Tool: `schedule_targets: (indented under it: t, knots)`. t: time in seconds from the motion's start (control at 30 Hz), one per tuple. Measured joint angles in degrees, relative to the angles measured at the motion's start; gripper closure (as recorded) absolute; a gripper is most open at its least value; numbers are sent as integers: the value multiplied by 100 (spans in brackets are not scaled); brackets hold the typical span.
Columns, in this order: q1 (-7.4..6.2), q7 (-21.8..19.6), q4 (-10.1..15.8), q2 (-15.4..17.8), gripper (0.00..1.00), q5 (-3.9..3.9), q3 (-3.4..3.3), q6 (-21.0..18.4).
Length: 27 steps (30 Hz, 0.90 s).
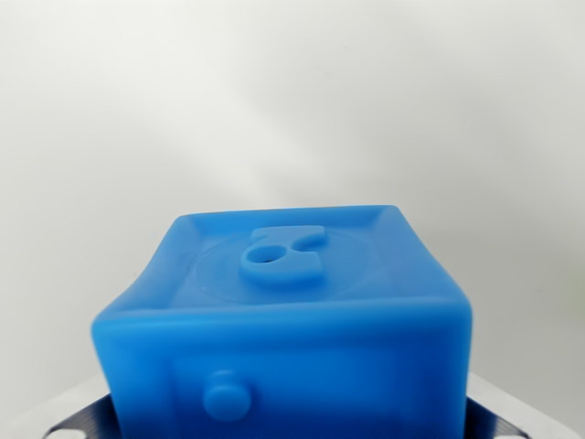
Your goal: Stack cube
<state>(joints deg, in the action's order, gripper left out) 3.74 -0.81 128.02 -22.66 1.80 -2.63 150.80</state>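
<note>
cube: blue, filling the wrist view's lower middle, right up against the camera
claw: metal shows at both lower corners, cube between; grip cannot be told
second cube: not in view

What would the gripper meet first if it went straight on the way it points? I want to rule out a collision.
The blue cube fills the space directly ahead. Beyond it there is only a blurred pale surface, its depth unclear; no second cube shows.
</note>
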Motion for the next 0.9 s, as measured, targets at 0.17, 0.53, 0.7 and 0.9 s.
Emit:
schedule_targets:
  t: [0.17, 0.53, 0.7, 0.9]
  knots:
    - [69, 0, -110, -22, 100, 11, -17, -86]
    - [194, -5, -354, -87, 100, 37, -60, -264]
    - [252, -9, -467, -118, 100, 50, -80, -349]
    - [314, -16, -608, -154, 100, 66, -104, -456]
